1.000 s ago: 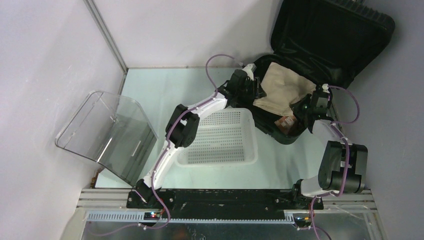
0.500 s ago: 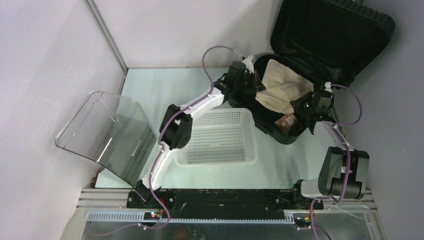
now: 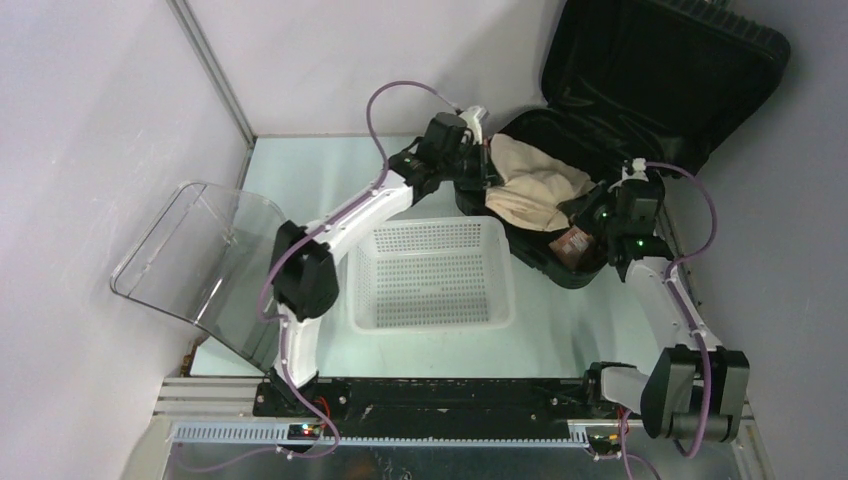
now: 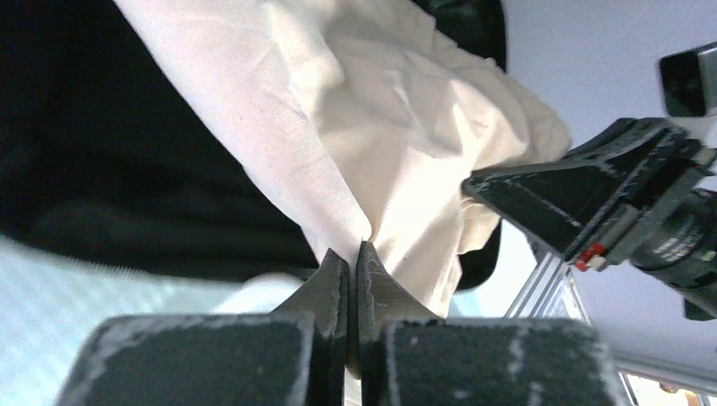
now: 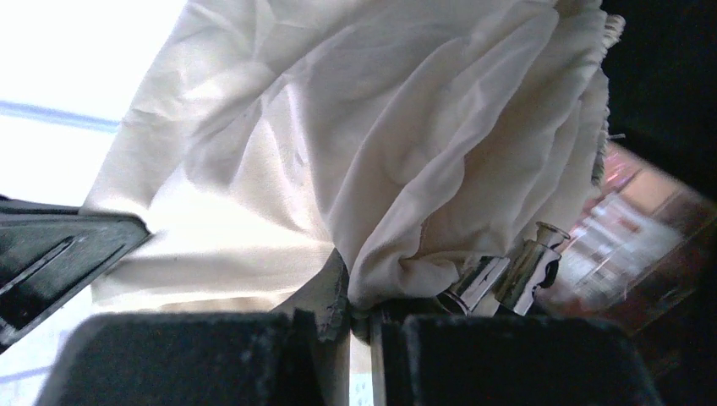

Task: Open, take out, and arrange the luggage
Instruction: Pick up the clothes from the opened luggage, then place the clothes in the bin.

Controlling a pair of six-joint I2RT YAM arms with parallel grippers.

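The black luggage (image 3: 662, 72) lies open at the back right with its lid standing up. A cream cloth (image 3: 532, 188) hangs bunched over its left rim, stretched between both grippers. My left gripper (image 3: 487, 166) is shut on the cloth's left edge, and the fabric is pinched between its tips (image 4: 353, 254). On the cloth's right end, over the luggage's lower half, my right gripper (image 3: 592, 212) is shut; a fold of cream cloth (image 5: 406, 169) sits between its jaws (image 5: 359, 309). A brown packet (image 3: 573, 243) lies in the luggage under the right gripper.
A white perforated basket (image 3: 365, 300) stands in front of the luggage, just below the left gripper. A clear curved plastic cover (image 3: 215, 262) sits at the left. A shiny metal clip (image 5: 517, 264) shows beside the right fingers. Walls close in behind and at both sides.
The left gripper shut on the cloth and drew it left, up over the luggage rim. The right arm followed to the left, still holding the other end. The cloth went from flat to bunched.
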